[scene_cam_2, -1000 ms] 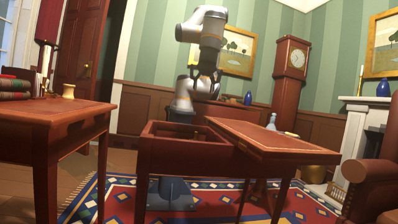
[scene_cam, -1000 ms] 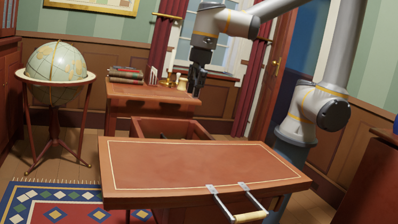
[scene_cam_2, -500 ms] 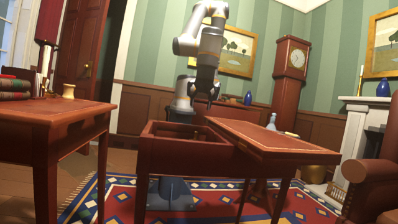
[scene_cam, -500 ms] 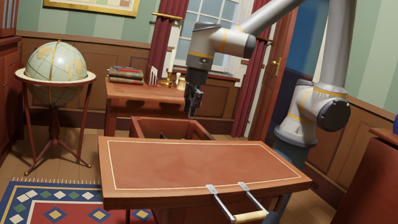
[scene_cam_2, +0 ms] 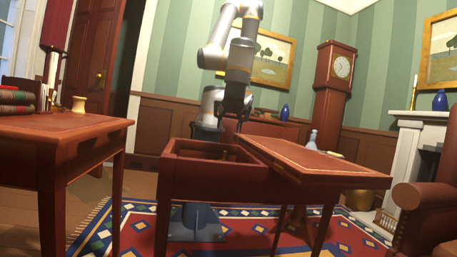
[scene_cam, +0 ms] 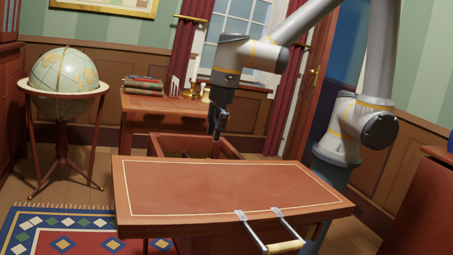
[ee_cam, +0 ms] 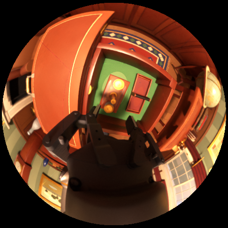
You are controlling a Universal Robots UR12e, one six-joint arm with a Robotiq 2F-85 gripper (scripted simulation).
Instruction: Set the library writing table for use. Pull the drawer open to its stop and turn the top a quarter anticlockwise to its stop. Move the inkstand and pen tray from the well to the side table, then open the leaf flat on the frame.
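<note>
The inkstand (ee_cam: 114, 96), a wooden stand with brass pots, lies on the green lining of the open well (scene_cam: 193, 147), just below my gripper. The pen tray (ee_cam: 138, 92) sits beside it in the well, a dark pen across its edge, and the two are apart. The folded table top (scene_cam: 228, 187) is swung aside over the frame, its leaf closed, and the leaf's pale handle (scene_cam: 284, 246) sticks out at the front. The side table (scene_cam: 165, 104) stands beyond the well. My gripper (scene_cam: 216, 137) hangs over the well's far rim, open and empty.
The well's wooden walls (scene_cam_2: 214, 162) close in the inkstand and tray. Books (scene_cam: 143, 85), a letter rack and a candlestick (scene_cam: 192, 92) take the back of the side table. A globe (scene_cam: 63, 83) stands to the left, an armchair (scene_cam_2: 428, 203) to the right.
</note>
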